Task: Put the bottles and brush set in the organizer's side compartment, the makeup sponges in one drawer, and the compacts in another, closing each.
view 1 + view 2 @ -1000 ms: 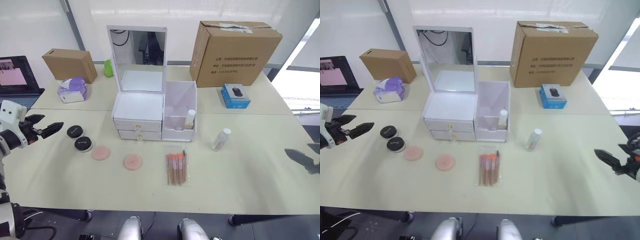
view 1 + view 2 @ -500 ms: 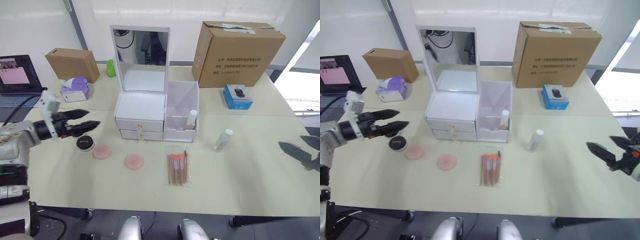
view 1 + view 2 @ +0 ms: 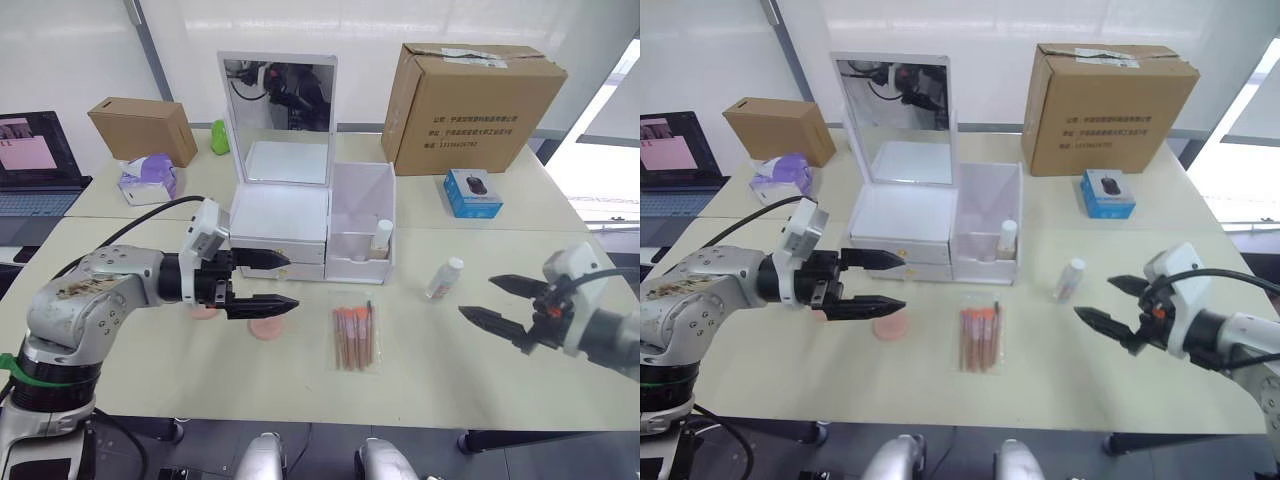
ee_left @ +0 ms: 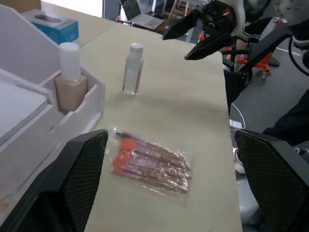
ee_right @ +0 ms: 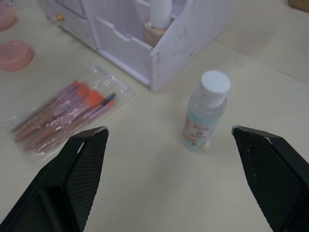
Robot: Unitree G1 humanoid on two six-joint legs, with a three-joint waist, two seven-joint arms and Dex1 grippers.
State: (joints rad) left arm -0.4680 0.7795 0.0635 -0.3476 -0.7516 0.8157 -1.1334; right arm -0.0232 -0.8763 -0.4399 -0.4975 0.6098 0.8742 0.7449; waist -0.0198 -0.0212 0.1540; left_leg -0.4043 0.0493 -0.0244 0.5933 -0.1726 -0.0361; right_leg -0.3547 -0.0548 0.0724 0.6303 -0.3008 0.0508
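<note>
The white mirrored organizer (image 3: 278, 212) stands mid-table, its two front drawers shut. Its side compartment (image 3: 361, 203) holds a beige bottle (image 3: 381, 236). A clear bottle (image 3: 444, 278) stands on the table to its right. The brush set (image 3: 356, 336), in a clear sleeve, lies in front. One pink makeup sponge (image 3: 266, 328) peeks out under my left gripper (image 3: 288, 281), which hovers open just in front of the drawers. My right gripper (image 3: 478, 297) is open, right of the clear bottle (image 5: 205, 113) and apart from it. The compacts are hidden behind my left arm.
A large cardboard box (image 3: 480, 95) and a blue mouse box (image 3: 472, 192) sit at the back right. A small cardboard box (image 3: 140, 128), a tissue pack (image 3: 145, 178) and a laptop (image 3: 30, 150) are at the back left.
My left arm swung in from the table's left edge to the front of the drawers, covering the compacts. My right gripper came in from the right edge toward the clear bottle.
</note>
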